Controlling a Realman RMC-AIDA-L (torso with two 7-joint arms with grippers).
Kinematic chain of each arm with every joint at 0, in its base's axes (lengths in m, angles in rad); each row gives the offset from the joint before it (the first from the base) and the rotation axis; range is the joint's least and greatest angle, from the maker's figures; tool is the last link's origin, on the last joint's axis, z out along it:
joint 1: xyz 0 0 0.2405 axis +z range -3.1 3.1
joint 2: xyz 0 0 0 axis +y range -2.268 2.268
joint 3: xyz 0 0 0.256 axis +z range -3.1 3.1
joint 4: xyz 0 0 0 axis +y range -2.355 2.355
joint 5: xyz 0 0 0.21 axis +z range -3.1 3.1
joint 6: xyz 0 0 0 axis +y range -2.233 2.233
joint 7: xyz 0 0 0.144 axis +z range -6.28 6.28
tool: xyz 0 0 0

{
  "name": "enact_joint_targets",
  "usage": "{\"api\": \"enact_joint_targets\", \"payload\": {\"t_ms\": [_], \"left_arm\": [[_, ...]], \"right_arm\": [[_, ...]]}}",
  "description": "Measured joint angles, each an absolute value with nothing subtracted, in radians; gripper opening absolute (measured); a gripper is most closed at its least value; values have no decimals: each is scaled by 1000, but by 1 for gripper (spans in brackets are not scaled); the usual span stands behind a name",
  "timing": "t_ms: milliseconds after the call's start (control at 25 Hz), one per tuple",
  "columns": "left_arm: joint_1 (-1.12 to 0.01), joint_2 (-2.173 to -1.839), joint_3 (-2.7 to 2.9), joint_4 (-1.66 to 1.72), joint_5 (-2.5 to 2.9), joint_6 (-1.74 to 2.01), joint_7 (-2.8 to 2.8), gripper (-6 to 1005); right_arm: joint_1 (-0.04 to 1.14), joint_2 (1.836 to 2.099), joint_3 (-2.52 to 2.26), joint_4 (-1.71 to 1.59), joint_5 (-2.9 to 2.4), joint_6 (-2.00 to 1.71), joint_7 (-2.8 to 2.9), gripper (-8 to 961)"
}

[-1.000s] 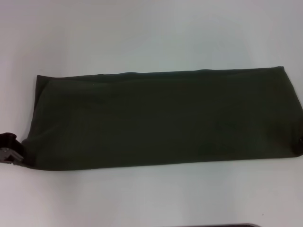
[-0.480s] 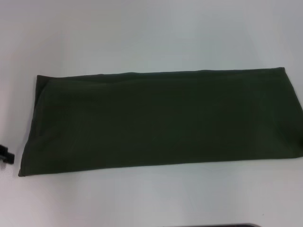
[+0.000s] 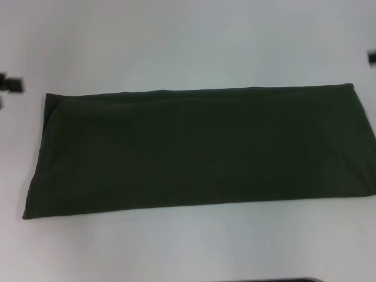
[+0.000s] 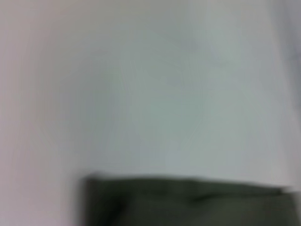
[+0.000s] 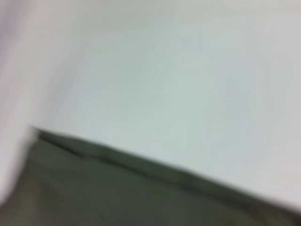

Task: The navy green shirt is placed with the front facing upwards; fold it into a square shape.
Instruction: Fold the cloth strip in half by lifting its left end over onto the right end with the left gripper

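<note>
Because folded so far only to 1 long band, not yet a square, so probably 1 or 2 more folds across the length (a judgement from the shape alone). Lying flat between the 2 grippers: the navy green shirt (image 3: 200, 150), with its long axis running from one gripper's side to the other's. No lettering or neck label to see on the upper face.

At the far left corner, slightly outward of the cloth and apart from it: the left gripper (image 3: 12, 85), with the shirt inward of it and nearer to the robot's body. Beyond the far right corner, a bit more apart: the right gripper (image 3: 372, 57), again with the shirt inward and nearer to the body. Cannot tell for either one whether open or shut (only a small black part visible in the head view). Holding no cloth, as far as visible.

Roughly equal in nearness, each to its own short end, the left perhaps slightly closer.

Underneath, a plain white table (image 3: 188, 41), smooth and flat. Enough bare room around both short ends for bringing 1 end over the other.
</note>
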State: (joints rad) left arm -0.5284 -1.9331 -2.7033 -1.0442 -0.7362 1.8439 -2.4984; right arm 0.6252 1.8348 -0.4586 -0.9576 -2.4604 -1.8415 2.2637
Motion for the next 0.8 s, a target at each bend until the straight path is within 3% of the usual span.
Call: {"api": "enact_joint_targets", "payload": {"t_ms": [80, 160, 200, 360, 600, 800], "left_arm": [[-527, -1935, -2707, -1020, -777, 1840, -2477, 833], [-526, -1941, -2711, -975, -852, 1832, -2429, 908], [-523, -1973, -2707, -884, -966, 1816, -2323, 908], [-526, -2001, -2700, -815, -978, 1810, -2298, 909], [-529, -1999, -2700, -658, -979, 1821, -2303, 906], [-485, -1982, -2705, -673, -977, 1764, -2362, 904]], "right_arm": [[602, 1859, -443, -921, -2281, -1825, 2183, 764], [584, 1878, -441, -865, -2160, -1805, 2123, 778], [579, 1883, -442, -833, -2122, -1797, 2098, 785], [584, 1888, -483, -720, -2085, -1789, 2071, 807], [599, 1952, -635, -701, -2140, -1784, 2160, 807], [677, 1975, -751, -671, -2226, -1782, 2281, 806]]}}
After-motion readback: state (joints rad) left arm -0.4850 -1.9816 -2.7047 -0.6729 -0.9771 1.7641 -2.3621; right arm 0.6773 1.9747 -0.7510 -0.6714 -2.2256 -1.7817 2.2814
